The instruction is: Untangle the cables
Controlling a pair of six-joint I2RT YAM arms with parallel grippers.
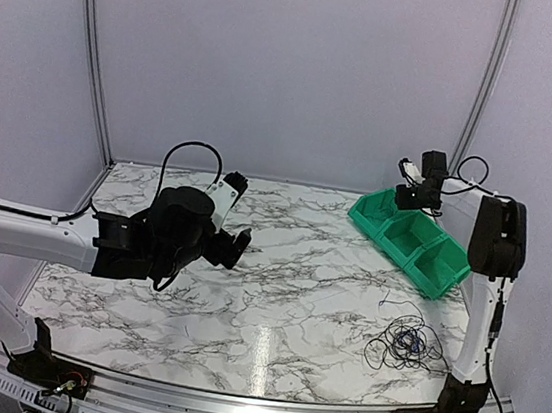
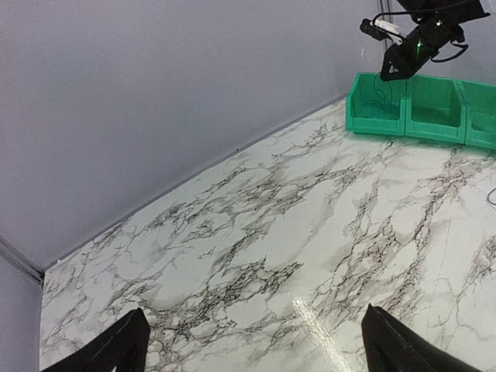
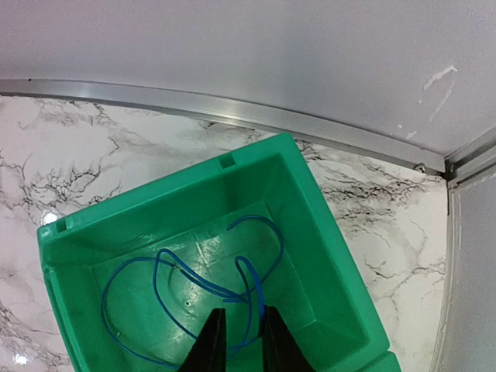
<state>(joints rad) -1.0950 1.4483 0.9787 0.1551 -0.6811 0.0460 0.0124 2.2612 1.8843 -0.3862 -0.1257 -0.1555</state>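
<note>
Right gripper (image 3: 242, 311) over thin blue cable (image 3: 256, 218), loose loops inside green bin (image 3: 329, 260).

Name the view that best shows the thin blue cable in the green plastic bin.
Right wrist: the thin blue cable lies looped plainly inside the green plastic bin. Left wrist shows only a faint strand far off; top external shows none.

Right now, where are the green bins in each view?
Top: green bins on the right side, mid-height.
Left wrist: green bins in the top right corner.
Right wrist: one of the green bins fills the lower centre.
Shared landmark: marble table.
</note>
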